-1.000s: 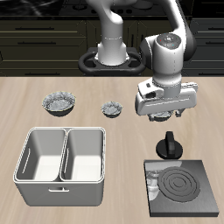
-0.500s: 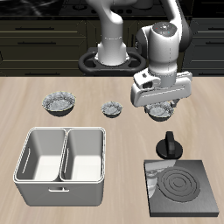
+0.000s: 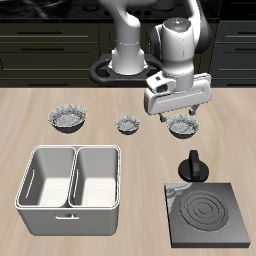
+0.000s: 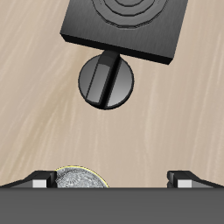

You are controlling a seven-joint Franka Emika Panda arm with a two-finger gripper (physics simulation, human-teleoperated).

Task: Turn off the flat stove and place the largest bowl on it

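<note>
Wrist view: flat stove (image 4: 125,26) cut off.

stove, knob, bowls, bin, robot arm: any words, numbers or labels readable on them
None: no text, number or sign can be read in either view.
The flat stove shows only grey concentric rings.
The black knob has a plain raised bar, no markings.
The three speckled bowls, such as the largest bowl, carry only speckles.
The white two-compartment bin is blank.
The gripper and arm housing show no legible label.

No readable text, labels or numbers anywhere.
</note>
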